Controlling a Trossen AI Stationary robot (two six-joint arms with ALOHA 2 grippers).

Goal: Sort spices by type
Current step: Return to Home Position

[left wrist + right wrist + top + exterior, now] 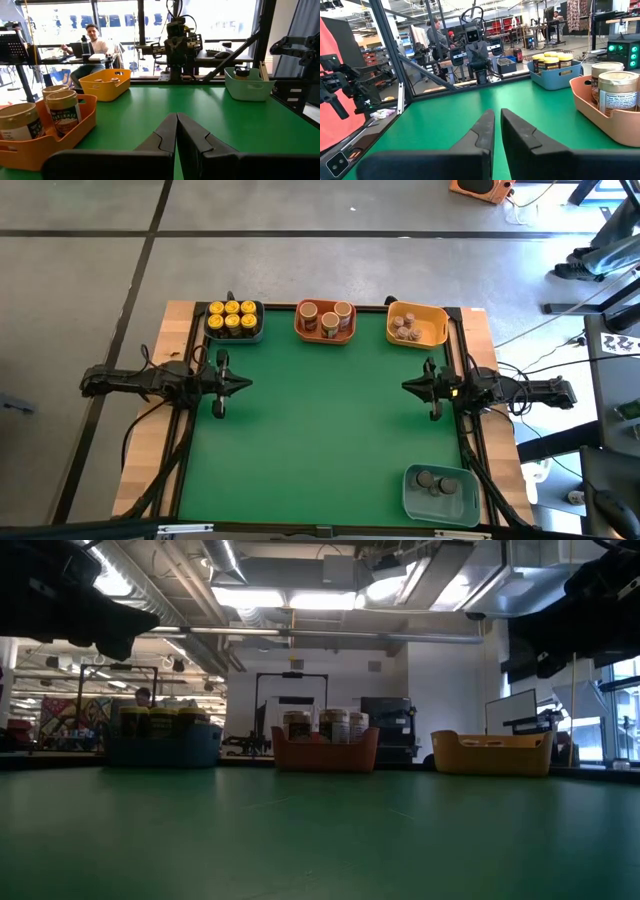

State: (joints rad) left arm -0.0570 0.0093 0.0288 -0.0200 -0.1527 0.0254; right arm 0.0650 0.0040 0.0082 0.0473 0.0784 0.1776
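Three bins stand along the far edge. A blue bin (233,321) holds several jars with yellow lids (551,60). An orange bin (325,321) holds three wider jars with tan lids (62,112). A yellow bin (416,324) holds tiny jars with grey-brown tops (404,328). A pale green bin (441,492) at the near right corner holds two jars with dark lids. My left gripper (247,384) (177,116) hovers shut at the table's left side. My right gripper (404,386) (497,111) hovers shut at the right side. They point at each other across the green mat.
The green mat (320,430) between the two grippers carries no objects. Black frame posts (460,330) stand at the table's corners, with cables along both side edges. People sit in the room beyond the table (92,37).
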